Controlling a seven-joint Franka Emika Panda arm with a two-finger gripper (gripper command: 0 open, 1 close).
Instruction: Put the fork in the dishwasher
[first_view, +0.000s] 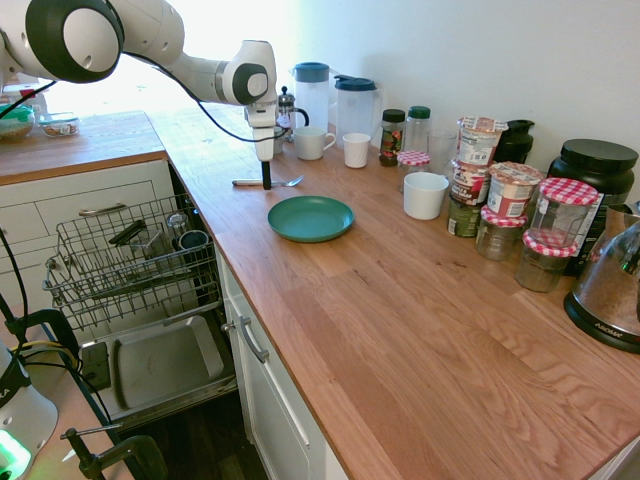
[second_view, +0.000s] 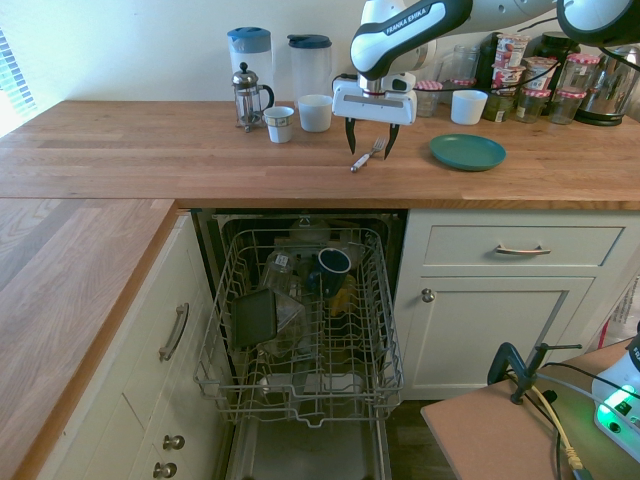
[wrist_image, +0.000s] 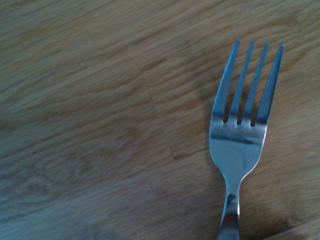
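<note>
A fork lies near the back edge of a wooden counter, its long axis slanting across the width, handle toward the front edge above the dishwasher, tines rearward, beneath a wide-open pincer gripping nothing.

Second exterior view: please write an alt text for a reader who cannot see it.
Open gripper above a fork on a wooden counter, left of a green plate; below, a dishwasher stands open, its rack holding a dark cup.
</note>
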